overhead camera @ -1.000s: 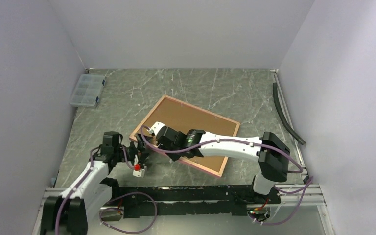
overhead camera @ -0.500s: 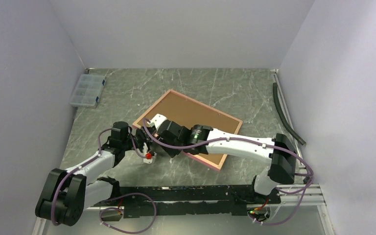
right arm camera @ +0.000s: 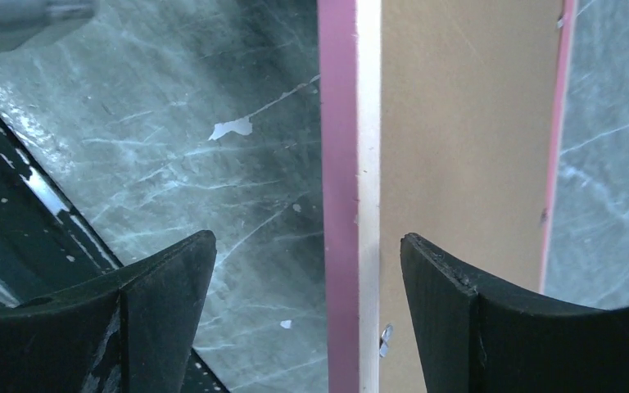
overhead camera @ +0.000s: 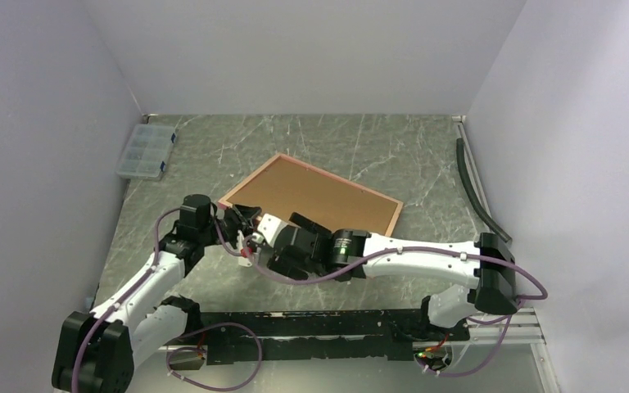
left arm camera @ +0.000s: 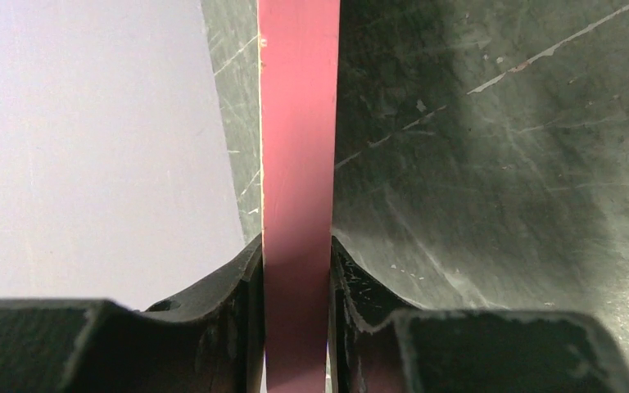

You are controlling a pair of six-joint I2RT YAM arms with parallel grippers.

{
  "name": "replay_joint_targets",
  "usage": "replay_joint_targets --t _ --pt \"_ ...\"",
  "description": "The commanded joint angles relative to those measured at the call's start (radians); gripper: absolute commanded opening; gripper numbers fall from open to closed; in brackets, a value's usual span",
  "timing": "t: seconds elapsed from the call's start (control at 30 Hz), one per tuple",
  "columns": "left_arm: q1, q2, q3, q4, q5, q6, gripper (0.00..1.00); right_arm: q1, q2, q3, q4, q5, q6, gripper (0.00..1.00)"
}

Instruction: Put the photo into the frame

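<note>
The frame (overhead camera: 319,190) sits mid-table with its tan back up, and its near edge looks raised off the table. My left gripper (overhead camera: 242,223) holds its near left corner. In the left wrist view that gripper (left arm camera: 296,270) is shut on the frame's pink rail (left arm camera: 299,147). My right gripper (overhead camera: 269,235) is just beside it. In the right wrist view it (right arm camera: 307,270) stands open astride the pink rail (right arm camera: 340,164), both fingers clear of it, with the brown back (right arm camera: 459,147) to the right. The photo is out of view.
A clear plastic compartment box (overhead camera: 143,151) lies at the back left corner. A black strip (overhead camera: 475,188) runs along the right wall. Pale walls close in the dark marbled table (overhead camera: 377,143) on three sides. The arms' black mounting rail (overhead camera: 319,323) lines the near edge.
The left gripper reached in and shut on the frame's corner rail. The right gripper let go of the rail and opened wide. The frame's near edge has come up.
</note>
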Motion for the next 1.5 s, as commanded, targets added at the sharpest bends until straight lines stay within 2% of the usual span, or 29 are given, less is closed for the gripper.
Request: replay_joint_targets --t 0.0,0.1,0.27,0.47,0.67,0.97,1.1,1.33,1.47 --pt "-0.002 -0.036 0.075 -0.080 0.022 -0.048 0.32 0.042 0.044 0.027 0.000 0.144 -0.133 0.87" --pt "-0.002 -0.035 0.097 -0.099 0.015 -0.066 0.32 0.049 0.105 0.029 0.024 0.242 -0.173 0.87" --pt "-0.002 -0.045 0.119 -0.129 0.021 -0.080 0.32 0.043 0.185 -0.011 0.167 0.389 -0.266 0.86" --pt "-0.002 -0.058 0.128 -0.152 0.019 -0.083 0.31 0.023 0.193 -0.049 0.321 0.485 -0.339 0.77" --pt "-0.002 -0.067 0.133 -0.156 0.011 -0.103 0.30 0.006 0.121 -0.149 0.404 0.433 -0.348 0.77" --pt "0.001 -0.073 0.137 -0.173 0.007 -0.100 0.30 0.003 -0.099 -0.307 0.374 0.346 -0.331 0.84" --pt "0.000 -0.082 0.130 -0.188 0.019 -0.078 0.29 0.002 -0.195 -0.378 0.416 0.328 -0.375 0.86" --pt "0.000 -0.096 0.139 -0.196 0.022 -0.092 0.29 -0.035 -0.153 -0.350 0.427 0.283 -0.438 0.84" --pt "0.001 -0.108 0.146 -0.210 0.014 -0.099 0.29 -0.050 -0.116 -0.330 0.428 0.261 -0.459 0.79"
